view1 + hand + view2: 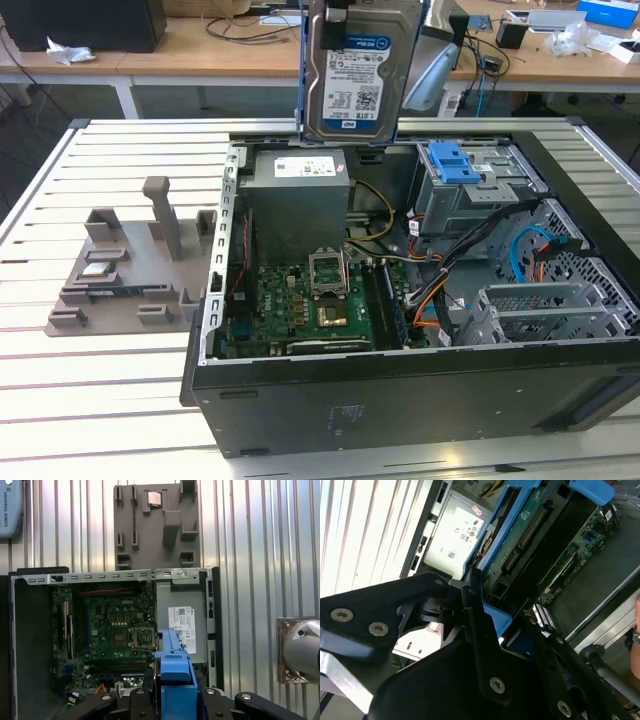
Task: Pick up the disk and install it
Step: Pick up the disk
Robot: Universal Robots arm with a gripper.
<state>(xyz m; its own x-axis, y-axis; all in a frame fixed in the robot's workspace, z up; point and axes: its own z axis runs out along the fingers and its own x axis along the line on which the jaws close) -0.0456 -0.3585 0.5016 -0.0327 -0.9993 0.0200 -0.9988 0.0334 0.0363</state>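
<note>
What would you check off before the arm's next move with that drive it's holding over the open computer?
1. Lifted: silver-grey metal disk with blue side rails held in the air, ok.
2. Grip: claw shut on the disk, ok.
3. Position: disk above the open black computer case, ok.
4. Seated in the case: not ok, it hangs above.
5. Room inside the metal drive cage with blue latch: cannot tell.

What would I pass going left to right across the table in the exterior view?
Grey parts holder → green motherboard → blue drive bracket → silver drive cage. The disk hangs higher up, over the power supply.
</note>
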